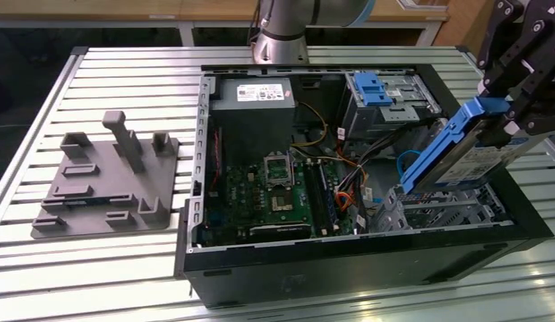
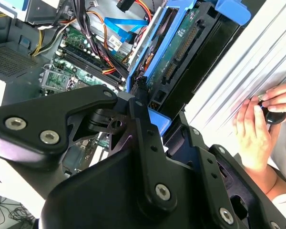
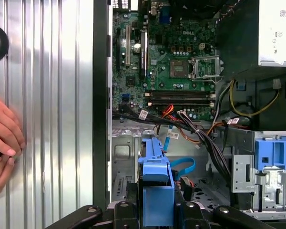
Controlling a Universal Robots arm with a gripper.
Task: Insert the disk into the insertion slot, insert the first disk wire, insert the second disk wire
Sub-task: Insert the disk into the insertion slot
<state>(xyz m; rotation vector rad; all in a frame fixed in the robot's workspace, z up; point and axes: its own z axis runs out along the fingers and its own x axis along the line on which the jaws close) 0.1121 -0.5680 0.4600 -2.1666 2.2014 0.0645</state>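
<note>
**Gripping, tilted, not yet seated**

The black gripper (image 1: 508, 115) clamps its fingers on the silver-grey hard drive in its bright blue plastic carrier (image 1: 464, 155). The drive hangs tilted, lower end close over the boxy perforated silver drive cage (image 1: 443, 209).

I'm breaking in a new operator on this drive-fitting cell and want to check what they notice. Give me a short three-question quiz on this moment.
1. True or false: the disk lies flat inside the drive cage.
2. Pick one: the gripper is shut on A) the disk, B) an orange wire, C) a memory stick.
3. Fill in: in the exterior view, the grey plate lies to the ____ of the computer case.

Key
1. False: it is held tilted above the drive cage.
2. A.
3. The exterior view's left.
</note>
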